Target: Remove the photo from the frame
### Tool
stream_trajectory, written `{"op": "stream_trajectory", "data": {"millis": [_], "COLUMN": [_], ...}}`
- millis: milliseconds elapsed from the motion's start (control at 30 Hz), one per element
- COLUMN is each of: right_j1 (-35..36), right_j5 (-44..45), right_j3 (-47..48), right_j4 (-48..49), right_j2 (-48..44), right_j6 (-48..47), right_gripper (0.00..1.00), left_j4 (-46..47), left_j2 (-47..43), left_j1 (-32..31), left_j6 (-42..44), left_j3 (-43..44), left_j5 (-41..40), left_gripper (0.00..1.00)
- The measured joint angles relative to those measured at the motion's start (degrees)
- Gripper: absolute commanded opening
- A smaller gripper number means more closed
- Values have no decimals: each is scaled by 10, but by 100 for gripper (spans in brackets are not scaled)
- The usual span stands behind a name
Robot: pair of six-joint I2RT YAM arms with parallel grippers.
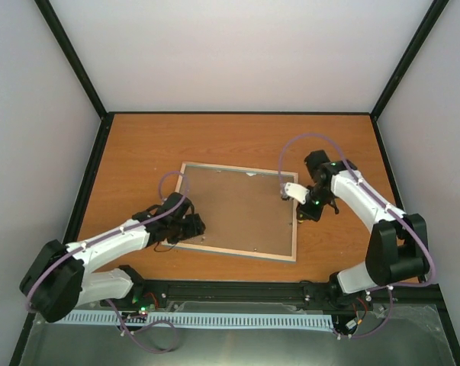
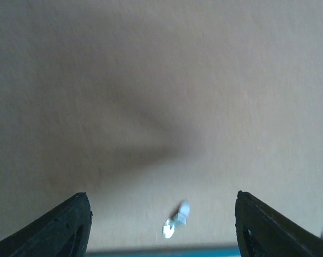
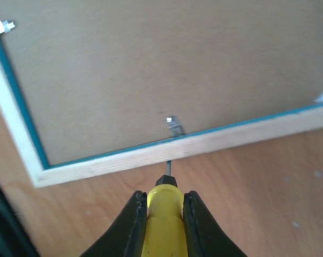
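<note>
The frame (image 1: 238,251) lies face down mid-table, its brown backing board (image 1: 241,210) facing up. The photo is hidden under the backing. My left gripper (image 1: 193,226) is open and empty, low over the backing at the frame's left side. In the left wrist view the gripper (image 2: 161,197) has a small metal tab (image 2: 176,219) between its fingers and the turquoise edge (image 2: 166,251) just below. My right gripper (image 1: 311,208) is shut on a yellow screwdriver (image 3: 164,214). Its tip touches the frame's wooden rim (image 3: 124,158) just below another metal tab (image 3: 174,127).
Another metal tab (image 3: 3,27) sits on the backing at the frame's adjacent side. Bare orange table (image 1: 214,141) surrounds the frame. Black enclosure posts and pale walls bound the table on three sides. The arm bases stand on a rail (image 1: 237,293) at the near edge.
</note>
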Motion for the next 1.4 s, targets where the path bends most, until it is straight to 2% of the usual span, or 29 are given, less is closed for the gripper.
{"op": "stream_trajectory", "data": {"millis": [100, 267, 367, 533, 733, 867, 1100, 1300, 1400], "right_j1": [50, 109, 97, 42, 25, 25, 25, 25, 25], "right_j5": [-8, -24, -3, 35, 58, 61, 61, 53, 41], "right_j3": [-9, 5, 51, 179, 257, 302, 332, 332, 320], "right_j4": [-21, -65, -80, -66, 9, 58, 115, 117, 105], "right_j2": [-11, -15, -15, 26, 134, 210, 257, 275, 271], "right_j6": [3, 9, 8, 11, 48, 76, 90, 77, 56], "right_gripper": [3, 3, 3, 3, 3, 3, 3, 3, 3], "left_j4": [19, -3, -26, -84, -108, -77, -44, -1, 3], "left_j2": [22, 53, 17, -76, -71, -84, -110, -73, -60], "left_j1": [54, 85, 86, 87, 87, 87, 88, 88, 88], "left_j6": [10, 34, 32, 24, -6, -41, -93, -109, -109], "left_j3": [1, 56, 81, 74, -2, -30, -55, -55, -51], "left_j5": [-7, -37, -43, -19, 64, 104, 101, 83, 71], "left_gripper": [70, 69, 69, 77, 81, 81, 81, 80, 75]}}
